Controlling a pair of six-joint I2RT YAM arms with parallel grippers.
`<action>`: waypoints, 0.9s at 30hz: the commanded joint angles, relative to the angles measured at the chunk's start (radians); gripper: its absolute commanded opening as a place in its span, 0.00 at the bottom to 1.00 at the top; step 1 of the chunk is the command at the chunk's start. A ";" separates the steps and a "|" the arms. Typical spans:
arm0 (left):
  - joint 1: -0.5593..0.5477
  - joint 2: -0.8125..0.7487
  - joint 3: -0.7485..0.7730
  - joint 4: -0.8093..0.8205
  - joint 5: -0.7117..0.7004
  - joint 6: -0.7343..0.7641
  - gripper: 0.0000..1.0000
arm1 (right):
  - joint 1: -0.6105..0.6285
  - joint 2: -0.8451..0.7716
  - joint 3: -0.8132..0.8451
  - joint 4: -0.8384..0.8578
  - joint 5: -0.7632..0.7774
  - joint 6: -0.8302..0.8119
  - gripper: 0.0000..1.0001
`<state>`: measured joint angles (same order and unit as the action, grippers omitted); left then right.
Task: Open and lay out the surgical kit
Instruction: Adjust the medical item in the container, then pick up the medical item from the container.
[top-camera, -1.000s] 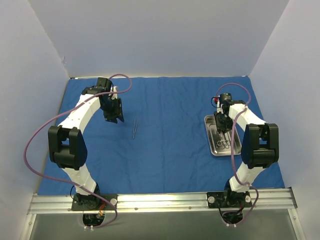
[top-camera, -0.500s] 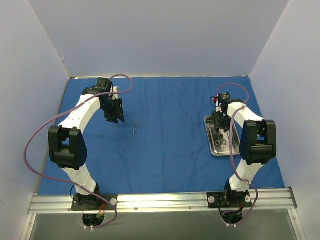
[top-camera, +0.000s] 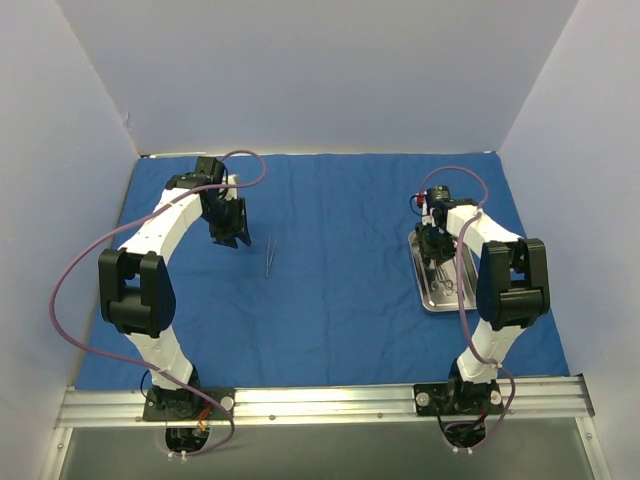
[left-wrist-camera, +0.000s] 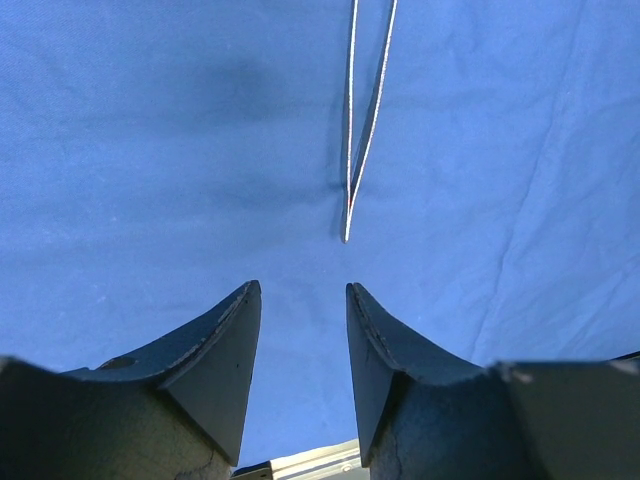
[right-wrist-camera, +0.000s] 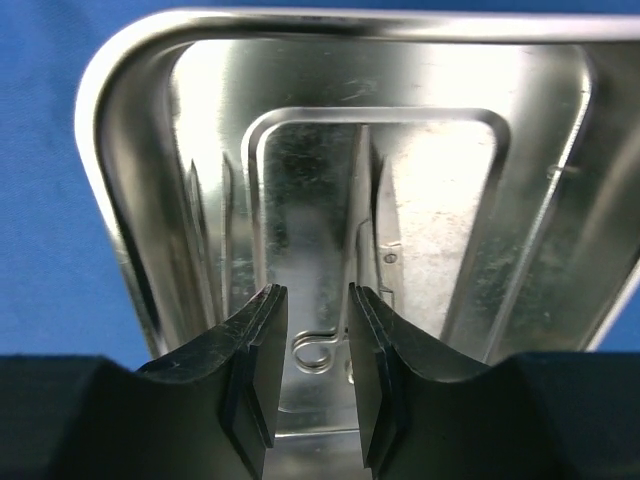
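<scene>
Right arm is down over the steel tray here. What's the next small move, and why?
Probably lower the right end effector slightly and close on the scissor-like instrument: its jaws stand apart, straddling the instrument's handle end, which lies flat in the tray, not yet gripped.

You are looking at a robot test booth, the kind a lab has. Plain white walls (top-camera: 320, 80) stand behind and on both sides of the blue cloth (top-camera: 340, 300). Just in front of the cloth, a metal rail (top-camera: 320, 402) holds the left arm (top-camera: 150, 240) and the right arm (top-camera: 500, 250), with a purple cable (top-camera: 60, 290) looping beside the cloth.
</scene>
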<state>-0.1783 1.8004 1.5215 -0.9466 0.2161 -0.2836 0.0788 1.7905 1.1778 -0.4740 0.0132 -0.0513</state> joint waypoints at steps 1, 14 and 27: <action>0.007 -0.003 0.012 0.003 0.032 0.012 0.49 | 0.007 -0.011 0.006 -0.018 -0.045 0.007 0.31; 0.013 0.010 0.031 -0.063 0.078 0.006 0.49 | 0.015 -0.022 -0.035 0.074 -0.199 0.045 0.37; 0.013 0.011 0.037 -0.052 0.072 -0.008 0.49 | 0.027 0.067 -0.041 0.083 -0.105 0.077 0.21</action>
<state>-0.1730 1.8275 1.5227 -0.9928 0.2714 -0.2852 0.1001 1.8153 1.1389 -0.3542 -0.1596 0.0021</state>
